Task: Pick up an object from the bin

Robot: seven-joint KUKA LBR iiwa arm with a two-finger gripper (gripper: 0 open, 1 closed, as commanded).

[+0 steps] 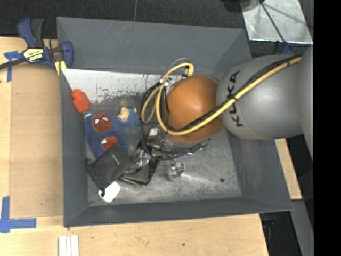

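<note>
My gripper reaches down from under the orange dome into the middle of the bin, and the dome hides most of it. Just to its lower left lies a flat black pouch with a white cap at its near end. A dark strap-like piece lies right below the gripper. A small shiny metal piece sits on the floor to its lower right. Whether anything is between the fingers is hidden.
Left of the gripper lies a blue Spider-Man soft toy with a red head, and a small pale figure rests on blue cloth behind it. An orange-red block leans against the left wall. The arm covers the bin's right side.
</note>
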